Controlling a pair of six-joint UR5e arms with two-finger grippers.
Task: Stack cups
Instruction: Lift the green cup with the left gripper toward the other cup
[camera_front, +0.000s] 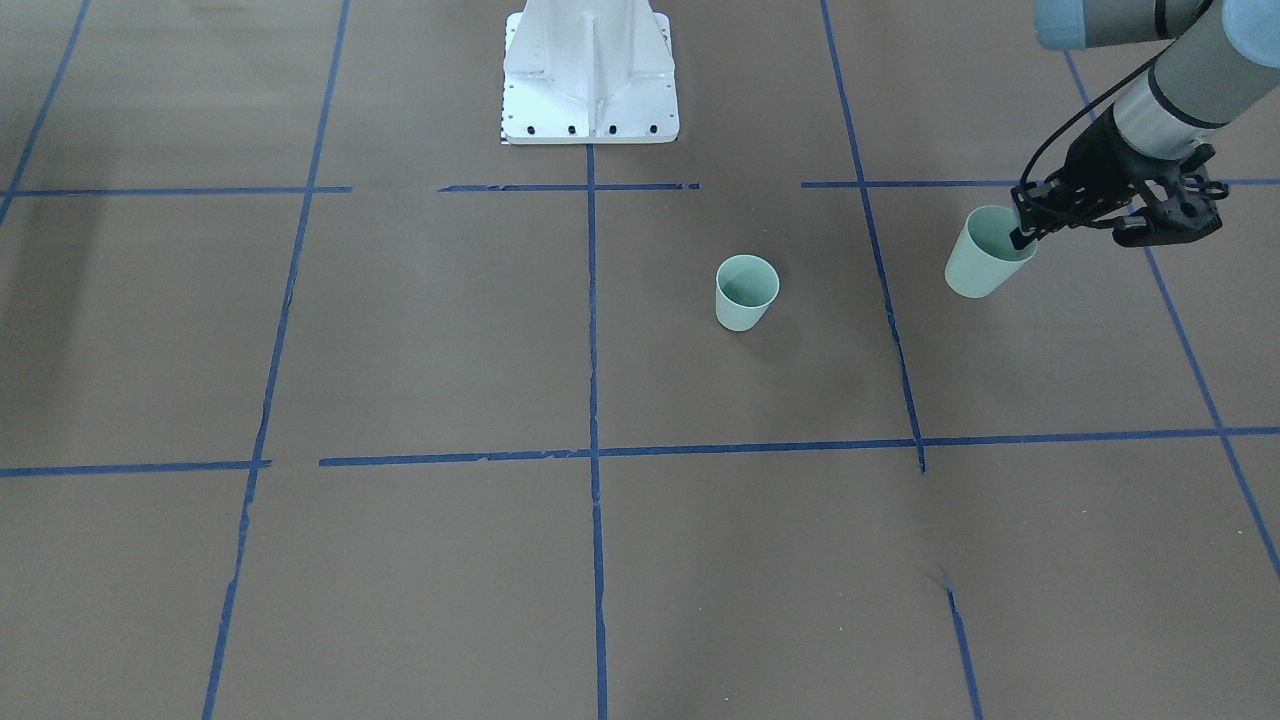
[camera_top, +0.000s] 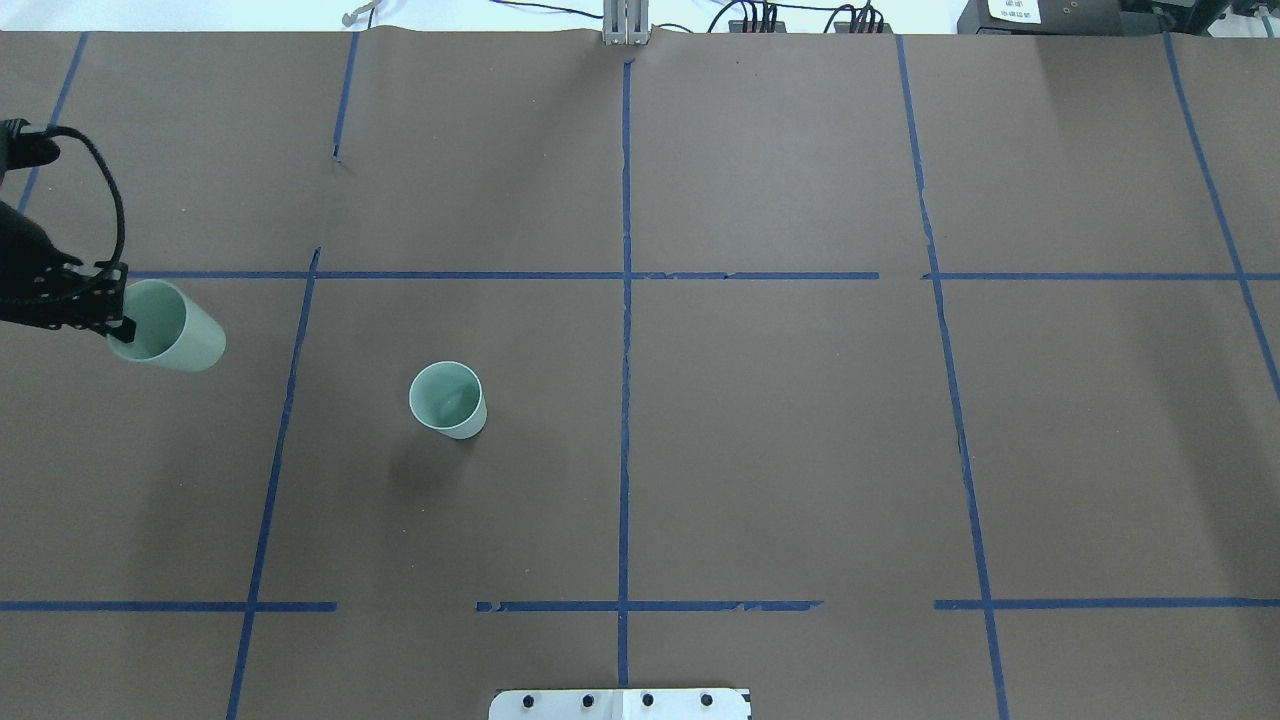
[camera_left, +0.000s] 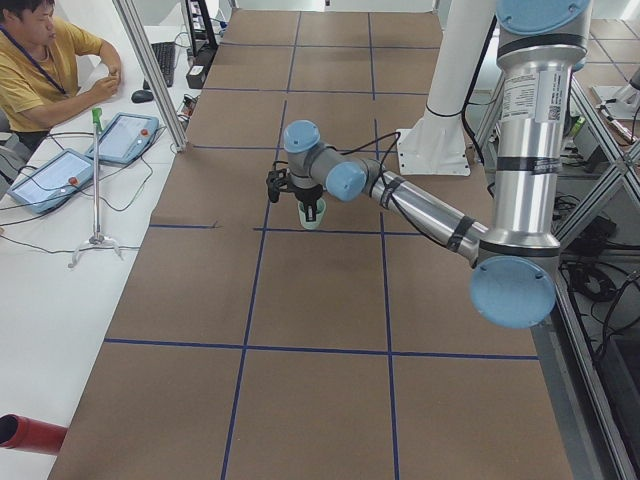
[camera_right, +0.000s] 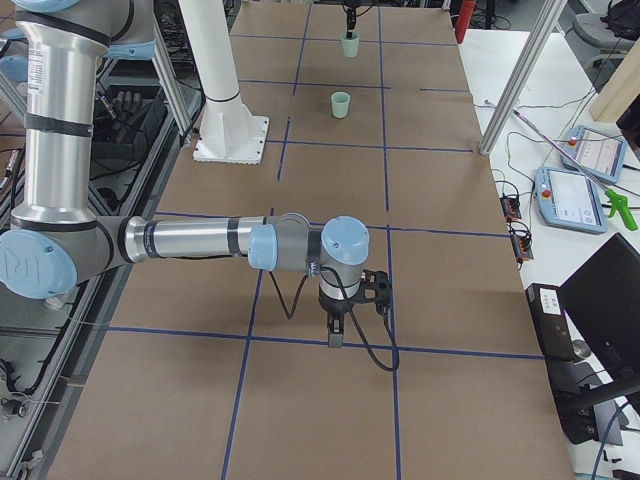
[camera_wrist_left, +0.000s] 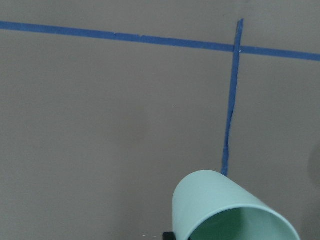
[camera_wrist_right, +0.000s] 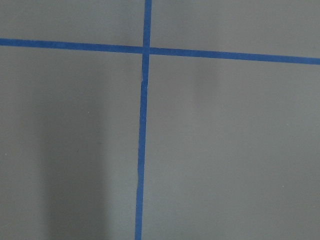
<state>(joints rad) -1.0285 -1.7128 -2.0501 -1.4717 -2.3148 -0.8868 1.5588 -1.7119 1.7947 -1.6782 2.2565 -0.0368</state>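
Now, left gripper (camera_front: 1025, 235): clamped on the rim of one cup, one finger down inside the mouth and the other on the outer wall.
Held cup (camera_front: 985, 262): mint green, hanging tilted from that grip with its base swung away from the fingers; the left wrist camera looks past its rim to brown table. The base is well clear of the surface.
Free cup (camera_top: 448, 400): upright, mouth open, alone on the table (camera_top: 800, 450), touched by nothing.
Placing, overhead view: the held cup sits at about 9 o'clock of the free cup, well apart, with a line of blue tape (camera_top: 280, 440) running between them; the free cup is at about 8 o'clock of the mid-table tape crossing.
Right gripper (camera_right: 335, 335): pointing down near a tape crossing at the far end of the table from both cups. It shows only in the right side view, so open or closed cannot be told.
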